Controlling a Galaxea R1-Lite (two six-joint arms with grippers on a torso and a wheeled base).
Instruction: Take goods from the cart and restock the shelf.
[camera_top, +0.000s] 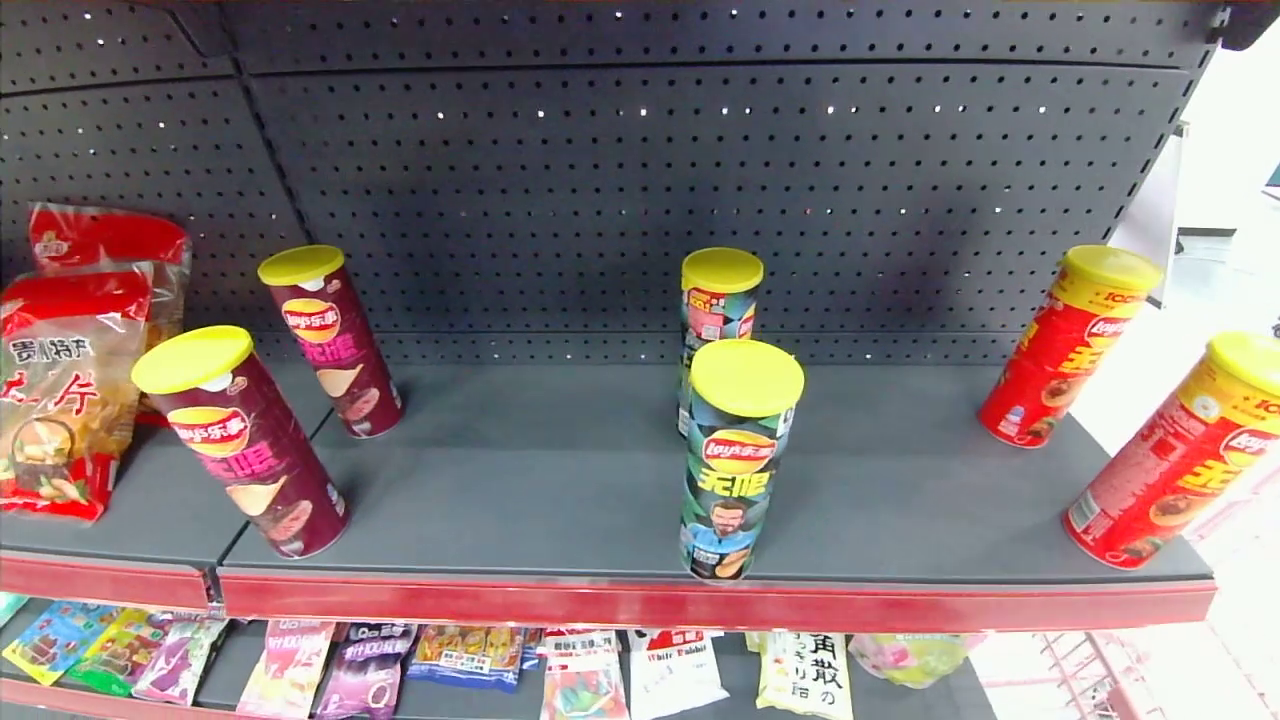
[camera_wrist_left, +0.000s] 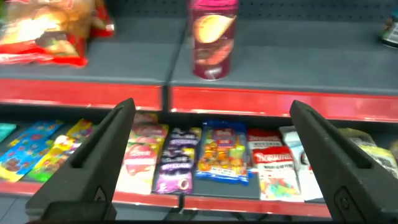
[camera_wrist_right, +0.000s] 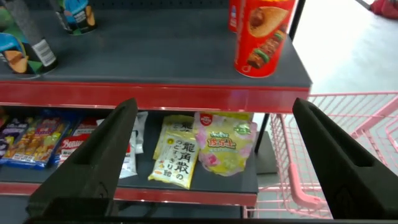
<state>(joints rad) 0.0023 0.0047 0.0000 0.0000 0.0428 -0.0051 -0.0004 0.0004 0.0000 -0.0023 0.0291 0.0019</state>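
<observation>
Standing upright, chip cans (camera_top: 740, 460) dot the shelf (camera_top: 560, 500); left claw (camera_wrist_left: 211, 106) and right claw (camera_wrist_right: 214, 102) gape wide, empty.

**Six chip cans on the shelf, pink cart by its right end**

The grey shelf (camera_top: 560, 470) has a red front lip and a pegboard back. Six tall cans with yellow lids stand upright on it in three front-and-back pairs, the pairs well apart.

- **Left:** the front maroon can (camera_top: 240, 445) is near the lip and the back maroon can (camera_top: 332, 342) is nearer the pegboard.
- **Middle:** the front teal can (camera_top: 738, 462) is at the lip, with the back teal can (camera_top: 716, 300) just behind it.
- **Right end:** the front red can (camera_top: 1175, 455) and the back red can (camera_top: 1068, 345).

The pink wire cart (camera_wrist_right: 354, 94) sits low beside the shelf's right end.
</observation>
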